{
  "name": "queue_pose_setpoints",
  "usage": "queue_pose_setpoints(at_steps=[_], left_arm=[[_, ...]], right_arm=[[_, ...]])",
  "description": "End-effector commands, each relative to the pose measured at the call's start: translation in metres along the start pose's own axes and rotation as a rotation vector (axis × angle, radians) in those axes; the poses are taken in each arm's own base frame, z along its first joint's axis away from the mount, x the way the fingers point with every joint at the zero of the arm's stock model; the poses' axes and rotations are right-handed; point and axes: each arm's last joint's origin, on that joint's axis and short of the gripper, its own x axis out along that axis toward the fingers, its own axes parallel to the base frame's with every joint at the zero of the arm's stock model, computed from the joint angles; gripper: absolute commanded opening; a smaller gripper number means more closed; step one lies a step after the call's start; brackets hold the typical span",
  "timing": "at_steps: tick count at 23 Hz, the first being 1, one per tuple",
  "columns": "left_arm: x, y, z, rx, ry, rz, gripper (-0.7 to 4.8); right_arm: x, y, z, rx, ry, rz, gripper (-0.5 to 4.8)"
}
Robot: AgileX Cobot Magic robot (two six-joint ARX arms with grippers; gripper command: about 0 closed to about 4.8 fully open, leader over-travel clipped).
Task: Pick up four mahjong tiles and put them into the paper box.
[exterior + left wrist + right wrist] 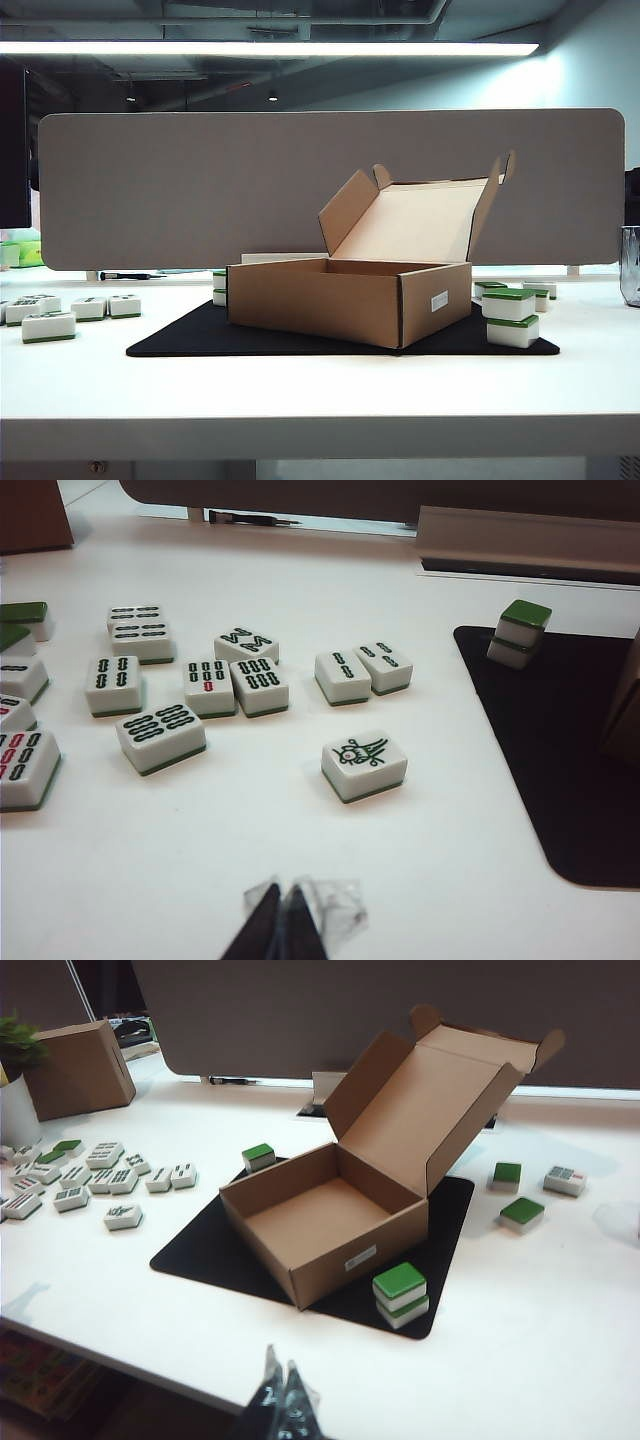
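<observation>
Table (300,400) white, black mat (200,340) | grey partition (150,190) behind | left gripper (280,920), right gripper (283,1400) closed, empty

the left gripper (283,925) shows two dark, narrow fingers tapering to a point, with crinkled clear film wrapped about the tips. the right gripper (282,1405) looks alike: black pointed fingers, glossy transparent film creased around them.
</observation>
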Motion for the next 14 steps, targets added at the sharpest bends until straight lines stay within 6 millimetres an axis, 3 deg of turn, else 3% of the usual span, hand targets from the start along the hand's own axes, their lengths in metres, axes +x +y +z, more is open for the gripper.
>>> queue_pose_setpoints(at_steps=[1, 6, 10, 14], left_arm=[[0.000, -0.001, -0.002, -0.009, 0.012, -0.032, -0.06], [-0.003, -0.004, 0.008, -0.038, -0.010, -0.112, -0.06], [-0.014, -0.005, 0.035, -0.118, -0.076, -0.138, -0.06], [-0.018, -0.009, 0.075, -0.108, -0.040, -0.214, -0.06]], right_arm=[[-0.004, 0.002, -0.001, -0.005, -0.007, 0.006, -0.01], [-0.004, 0.002, -0.001, -0.006, -0.008, 0.006, -0.01], [-0.004, 0.002, -0.001, -0.005, -0.008, 0.005, -0.01], [-0.004, 0.002, -0.001, -0.005, -0.007, 0.005, -0.01]])
